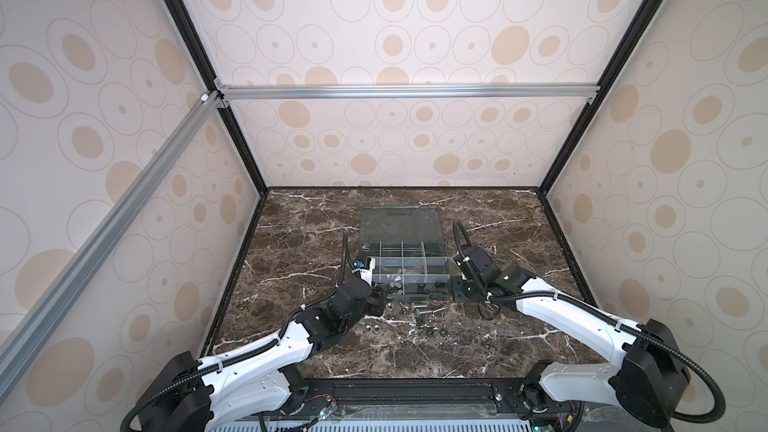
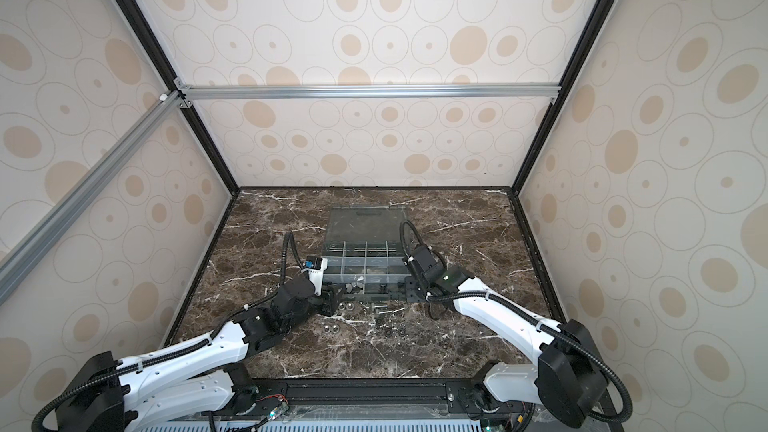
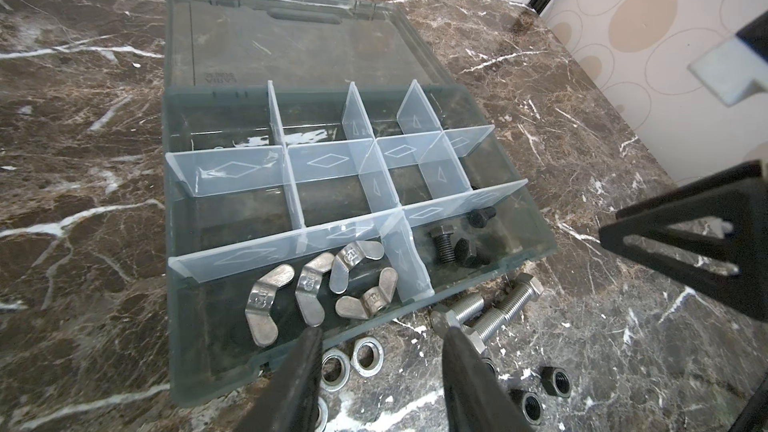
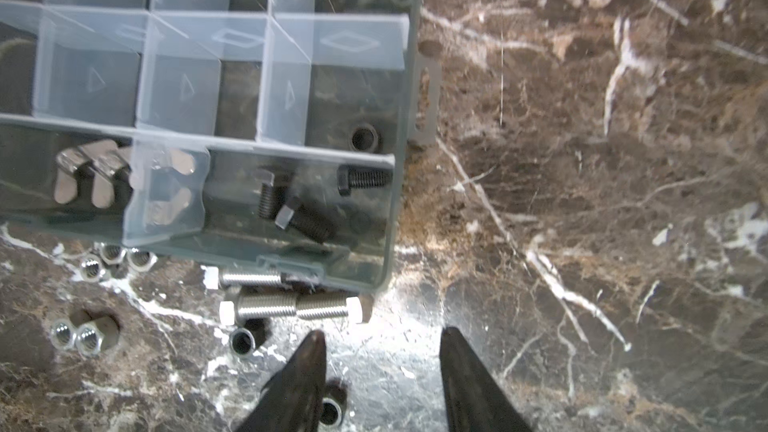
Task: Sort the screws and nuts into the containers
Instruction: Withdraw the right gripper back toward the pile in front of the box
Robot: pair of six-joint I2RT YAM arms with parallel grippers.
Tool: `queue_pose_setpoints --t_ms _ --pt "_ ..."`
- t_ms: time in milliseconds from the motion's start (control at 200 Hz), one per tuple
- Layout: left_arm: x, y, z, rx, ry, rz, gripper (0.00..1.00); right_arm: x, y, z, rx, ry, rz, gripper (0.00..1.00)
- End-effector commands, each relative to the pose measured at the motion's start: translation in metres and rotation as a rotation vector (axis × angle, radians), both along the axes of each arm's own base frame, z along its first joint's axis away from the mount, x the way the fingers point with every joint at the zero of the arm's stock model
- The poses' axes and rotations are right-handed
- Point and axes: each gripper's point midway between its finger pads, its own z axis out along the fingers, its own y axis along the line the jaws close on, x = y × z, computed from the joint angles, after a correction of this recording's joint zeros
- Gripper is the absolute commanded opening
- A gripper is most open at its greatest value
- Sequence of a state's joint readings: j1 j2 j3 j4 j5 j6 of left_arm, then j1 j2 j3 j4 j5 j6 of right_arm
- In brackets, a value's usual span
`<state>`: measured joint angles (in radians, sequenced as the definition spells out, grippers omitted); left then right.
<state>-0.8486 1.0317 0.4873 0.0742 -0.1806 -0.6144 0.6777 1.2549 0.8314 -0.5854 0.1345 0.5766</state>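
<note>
**Top views.** The organizer box [image 1: 403, 268] stands at the middle of the marble table [image 1: 316, 218]. Its clear lid [image 1: 401, 222] lies folded flat behind it. Loose hardware [image 1: 419, 317] lies on the table just in front of the near wall. The left gripper [image 1: 384, 295] is at the near left corner of the box, and the right gripper [image 1: 457, 290] is at the near right corner.

**Left wrist view.** The left gripper [image 3: 380, 332] is partly open with nothing held, above the near wall of the box.
- Pale dividers [image 3: 328, 160] split the box into compartments.
- Four wing nuts [image 3: 328, 284] lie in a near-row compartment.
- Three black bolts [image 3: 457, 243] lie in the near right corner compartment beside it.
- Silver hex bolts [image 3: 498, 309] lie on the table just outside the near wall. One finger overlaps a bolt head; whether it touches cannot be told.
- Silver nuts [image 3: 353, 361] lie on the table between the fingers.
- Black nuts [image 3: 555, 382] lie on the table, apart from the box.

**Right wrist view.** The right gripper [image 4: 382, 332] is partly open and empty, above bare table just off the near right corner of the box.
- The black bolts [image 4: 303, 218] lie in the corner compartment.
- One black nut [image 4: 364, 137] lies in the compartment directly behind it.
- The wing nuts [image 4: 91, 176] show through a divider in the neighbouring compartment.
- The silver hex bolts [image 4: 291, 307] lie on the table beside the near wall.
- The silver nuts [image 4: 77, 336] lie loose in two clusters on the table.
- A further black nut [image 4: 332, 409] is partly hidden under one finger.
</note>
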Motion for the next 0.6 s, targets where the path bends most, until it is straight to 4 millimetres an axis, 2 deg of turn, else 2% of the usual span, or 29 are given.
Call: queue_pose_setpoints --t_ms 0,280,595 --pt "0.005 0.000 0.005 -0.033 -0.007 0.020 0.47 -0.020 -0.006 -0.012 0.002 0.048 -0.040 0.48" --pt "0.003 0.000 0.003 -0.037 -0.003 0.020 0.47 -0.049 0.002 -0.040 -0.003 0.117 -0.047 0.48" --pt "0.001 0.002 0.002 -0.042 0.001 0.024 0.48 -0.058 0.016 -0.049 -0.026 0.148 -0.009 0.48"
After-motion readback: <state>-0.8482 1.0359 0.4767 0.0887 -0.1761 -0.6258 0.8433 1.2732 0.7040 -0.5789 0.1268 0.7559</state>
